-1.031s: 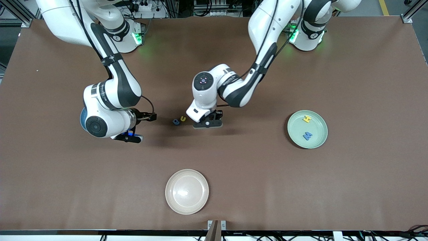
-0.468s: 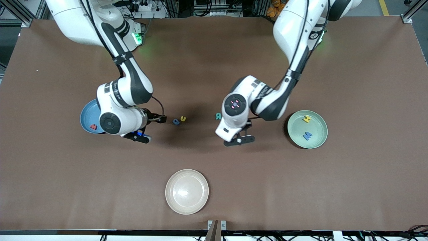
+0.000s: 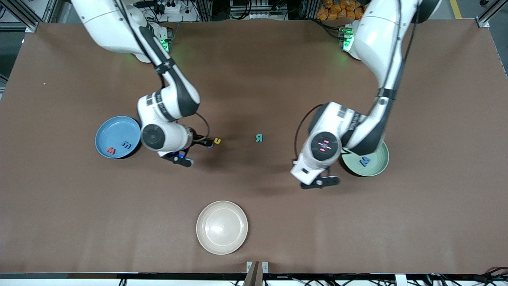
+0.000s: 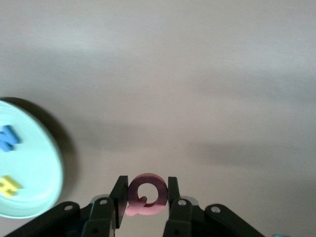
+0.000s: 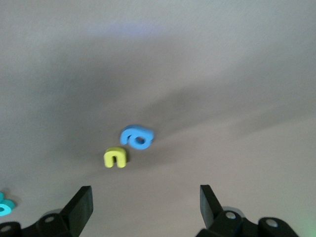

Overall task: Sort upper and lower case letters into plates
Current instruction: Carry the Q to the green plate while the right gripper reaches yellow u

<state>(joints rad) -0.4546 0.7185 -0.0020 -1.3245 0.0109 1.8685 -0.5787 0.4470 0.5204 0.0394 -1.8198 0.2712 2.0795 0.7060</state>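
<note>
Left gripper (image 4: 145, 197) clamped on pink "Q" (image 4: 146, 194); right gripper (image 5: 146, 207) spread wide.

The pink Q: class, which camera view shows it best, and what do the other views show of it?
The left wrist view: the pink Q sits plainly between the shut left gripper fingers. In the front view the left arm hides it. The right wrist view does not show it.
</note>
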